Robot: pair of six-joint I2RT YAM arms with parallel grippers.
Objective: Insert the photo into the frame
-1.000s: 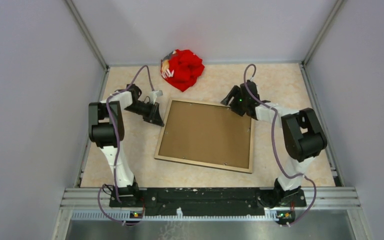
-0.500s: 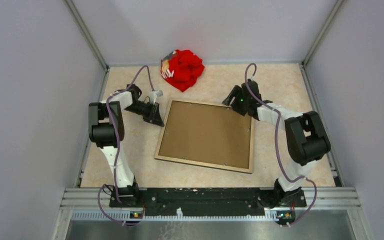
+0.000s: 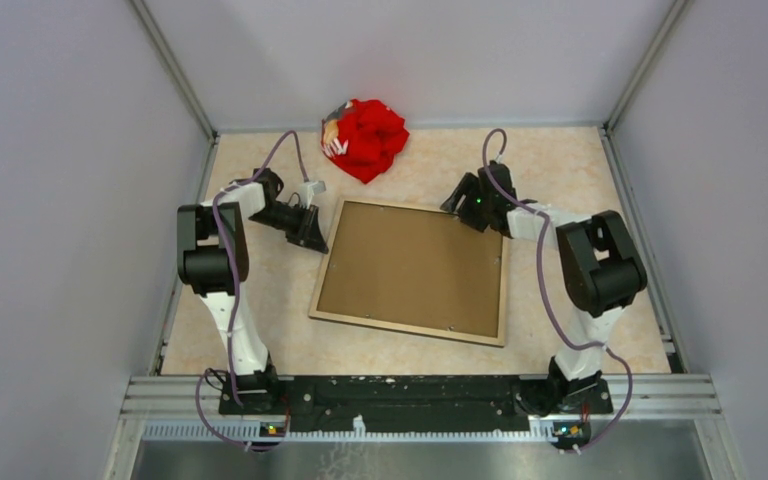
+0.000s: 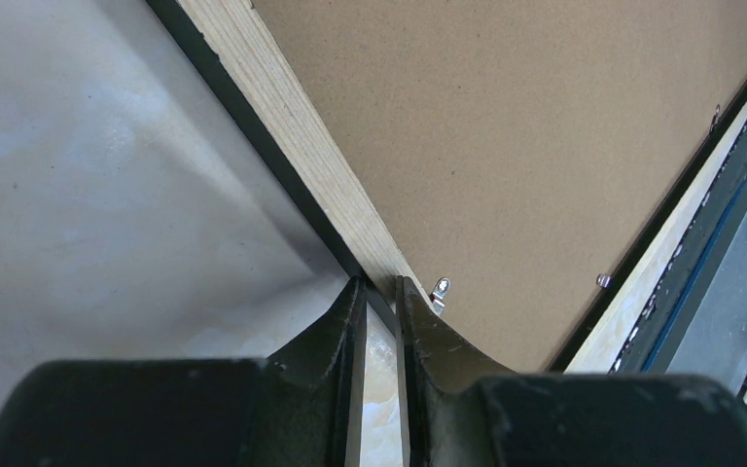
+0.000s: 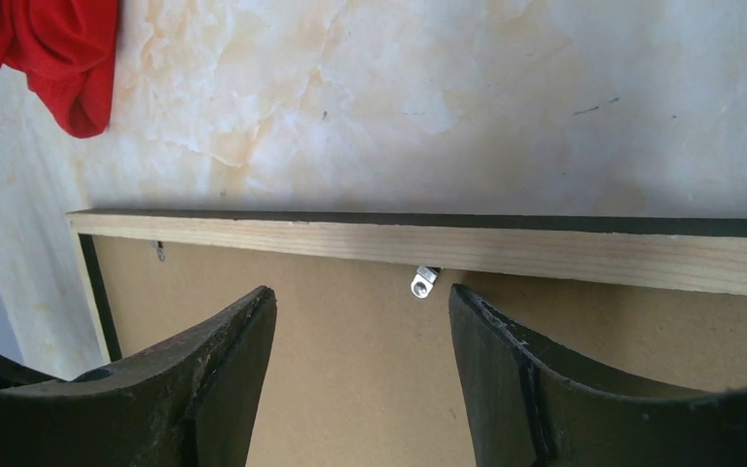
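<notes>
The frame (image 3: 405, 331) lies face down on the table, its light wood back up. The photo (image 3: 415, 265) sits inside it and shows only its brown board back. My left gripper (image 3: 317, 240) is shut on the frame's left rim near its middle. In the left wrist view the wooden rim (image 4: 292, 126) runs in between the fingers of the left gripper (image 4: 379, 287), next to a metal clip (image 4: 440, 289). My right gripper (image 3: 457, 205) is open over the far right corner. In the right wrist view the right gripper (image 5: 362, 311) hangs over the board (image 5: 350, 389), below another clip (image 5: 423, 282) on the far rim (image 5: 447, 243).
A red cloth bundle (image 3: 365, 137) lies at the back of the table, beyond the frame's far edge, and shows at the top left of the right wrist view (image 5: 49, 49). Grey walls close in the table on three sides.
The right arm has swayed slightly and its gripper has edged a little left over the frame's far right corner. The left gripper and the frame have not moved.
</notes>
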